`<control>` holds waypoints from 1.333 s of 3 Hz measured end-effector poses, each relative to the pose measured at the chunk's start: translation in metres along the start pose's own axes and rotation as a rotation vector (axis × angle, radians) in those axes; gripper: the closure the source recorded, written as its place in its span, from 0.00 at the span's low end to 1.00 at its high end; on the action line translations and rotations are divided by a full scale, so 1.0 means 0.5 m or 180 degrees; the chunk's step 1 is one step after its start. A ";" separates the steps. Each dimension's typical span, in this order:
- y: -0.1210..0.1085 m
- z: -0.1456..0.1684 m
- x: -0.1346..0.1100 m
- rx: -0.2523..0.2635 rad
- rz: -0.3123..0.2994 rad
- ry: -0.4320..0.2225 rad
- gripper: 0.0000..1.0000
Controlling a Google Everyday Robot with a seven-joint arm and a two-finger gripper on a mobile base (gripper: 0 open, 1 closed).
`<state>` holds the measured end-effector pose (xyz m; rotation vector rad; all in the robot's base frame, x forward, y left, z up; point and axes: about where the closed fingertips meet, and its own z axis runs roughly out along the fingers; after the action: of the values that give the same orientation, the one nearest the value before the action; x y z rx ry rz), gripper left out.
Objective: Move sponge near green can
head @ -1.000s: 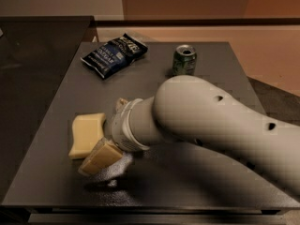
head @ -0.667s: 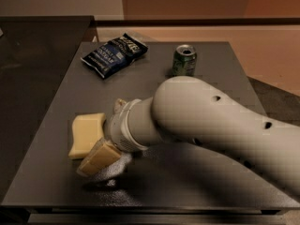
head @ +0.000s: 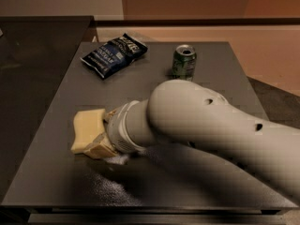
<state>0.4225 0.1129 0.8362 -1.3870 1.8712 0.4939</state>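
The pale yellow sponge (head: 86, 125) lies at the front left of the dark table (head: 220, 60). My gripper (head: 96, 144) is right at the sponge's near right side, mostly hidden behind my thick grey wrist and arm (head: 211, 125). The green can (head: 183, 62) stands upright at the far middle of the table, well away from the sponge, beyond my arm.
A dark blue crinkled chip bag (head: 114, 55) lies flat at the far left of the table, left of the can. The table's left edge is close to the sponge. My arm crosses the right half of the table.
The gripper and the sponge have shifted very slightly toward the far side. The can and the bag have not moved.
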 end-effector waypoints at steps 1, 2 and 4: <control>-0.004 -0.003 0.002 0.0037 0.0014 0.0022 0.61; -0.031 -0.046 0.003 0.0210 0.0056 0.0022 0.85; -0.130 -0.169 0.069 0.0705 0.0361 0.0068 1.00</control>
<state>0.4501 0.0107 0.8731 -1.1496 1.9643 0.3169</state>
